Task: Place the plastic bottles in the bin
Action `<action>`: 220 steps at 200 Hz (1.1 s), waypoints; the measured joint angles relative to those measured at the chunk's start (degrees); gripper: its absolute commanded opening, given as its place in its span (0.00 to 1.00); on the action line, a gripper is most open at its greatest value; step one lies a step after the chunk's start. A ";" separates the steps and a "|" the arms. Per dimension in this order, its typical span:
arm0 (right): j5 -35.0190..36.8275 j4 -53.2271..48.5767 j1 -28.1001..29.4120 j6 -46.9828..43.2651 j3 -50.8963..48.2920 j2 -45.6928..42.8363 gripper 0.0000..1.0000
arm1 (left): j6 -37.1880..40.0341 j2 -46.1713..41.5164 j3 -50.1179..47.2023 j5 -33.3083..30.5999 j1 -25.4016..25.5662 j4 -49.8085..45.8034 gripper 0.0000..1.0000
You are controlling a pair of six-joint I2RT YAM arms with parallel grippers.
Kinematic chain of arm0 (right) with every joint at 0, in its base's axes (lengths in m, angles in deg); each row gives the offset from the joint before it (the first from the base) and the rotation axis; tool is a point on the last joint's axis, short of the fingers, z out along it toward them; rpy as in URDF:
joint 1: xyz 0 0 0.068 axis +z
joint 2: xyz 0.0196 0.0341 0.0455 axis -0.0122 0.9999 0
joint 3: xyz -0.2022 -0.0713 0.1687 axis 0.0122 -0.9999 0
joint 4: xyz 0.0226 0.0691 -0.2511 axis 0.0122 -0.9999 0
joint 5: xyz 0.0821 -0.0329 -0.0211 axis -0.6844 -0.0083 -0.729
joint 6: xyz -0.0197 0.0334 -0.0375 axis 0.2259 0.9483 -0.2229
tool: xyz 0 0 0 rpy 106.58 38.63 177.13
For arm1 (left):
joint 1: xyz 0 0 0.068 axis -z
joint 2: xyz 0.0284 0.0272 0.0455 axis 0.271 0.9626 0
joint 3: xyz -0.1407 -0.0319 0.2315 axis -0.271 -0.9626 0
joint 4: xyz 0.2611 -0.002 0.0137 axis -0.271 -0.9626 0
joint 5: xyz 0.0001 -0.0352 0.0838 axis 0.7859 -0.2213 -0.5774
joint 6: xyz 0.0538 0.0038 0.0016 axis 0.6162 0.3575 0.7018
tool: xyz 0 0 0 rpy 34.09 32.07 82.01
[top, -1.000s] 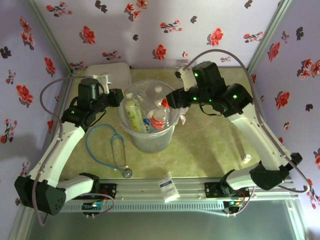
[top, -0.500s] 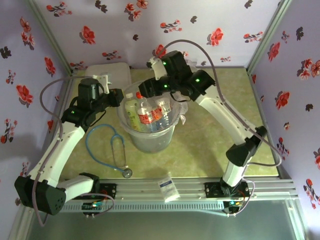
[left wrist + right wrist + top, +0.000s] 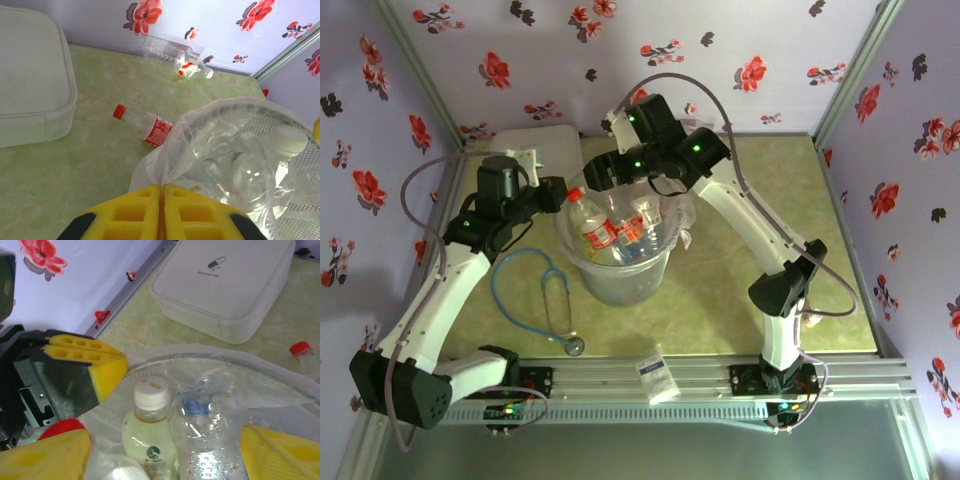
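Note:
The bin (image 3: 620, 288), a round translucent bucket with a clear bag liner, stands mid-table and holds several plastic bottles. A red-capped, red-labelled bottle (image 3: 592, 224) lies tilted across the top of the pile. My right gripper (image 3: 603, 178) hovers over the bin's far-left rim, open, its yellow fingers (image 3: 50, 455) wide apart beside that bottle's red cap (image 3: 62, 426). Below it stand a white-capped bottle (image 3: 150, 435) and a blue-capped one (image 3: 200, 440). My left gripper (image 3: 563, 193) is shut on the liner's edge (image 3: 175, 150). One red-capped bottle (image 3: 145, 125) and one clear bottle (image 3: 175, 57) lie on the table behind the bin.
A flat white lidded box (image 3: 540, 150) sits at the back left, close to the bin. A blue stethoscope (image 3: 545, 300) lies in front of the left arm, and a small white packet (image 3: 657, 375) rests on the near rail. Flowered walls close in three sides.
My right arm swung from the bin's right side across to its far-left rim with the red-capped bottle. Its jaws widened and the bottle now lies in the bin. The left arm stayed still.

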 measured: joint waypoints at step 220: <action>5.18 50.18 -33.57 46.99 -44.28 -2.80 0.99 | 0.00 0.74 0.07 -0.68 0.07 0.63 0.10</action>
